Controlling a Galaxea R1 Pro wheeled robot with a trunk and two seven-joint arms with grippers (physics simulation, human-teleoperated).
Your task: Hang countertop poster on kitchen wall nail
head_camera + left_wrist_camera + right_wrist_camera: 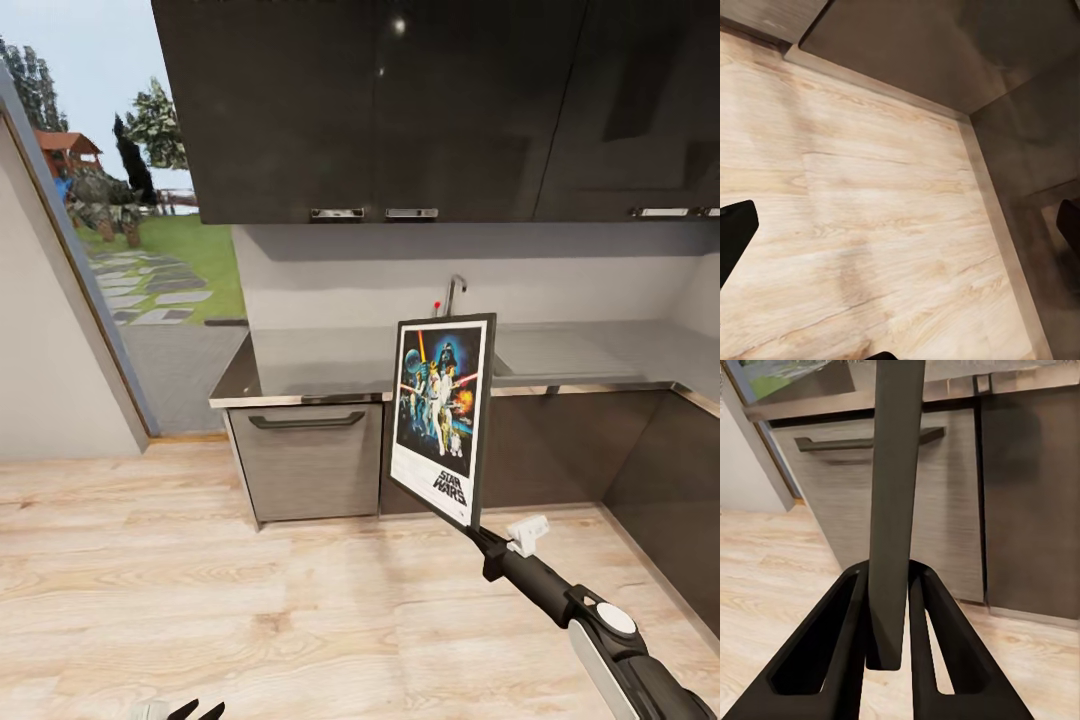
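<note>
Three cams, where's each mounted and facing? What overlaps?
Head: on the head, facing the kitchen countertop; right gripper holds the poster.
Left wrist: on the left arm, facing the floor; finger tips at the edges.
Right wrist: along its fingers, poster edge-on.
Shared: poster, drawer, floor.

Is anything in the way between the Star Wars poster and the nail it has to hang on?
I cannot tell: no nail is visible, so the route cannot be judged. The right gripper holds the poster upright by its bottom corner, in open air over the floor in front of the countertop.
</note>
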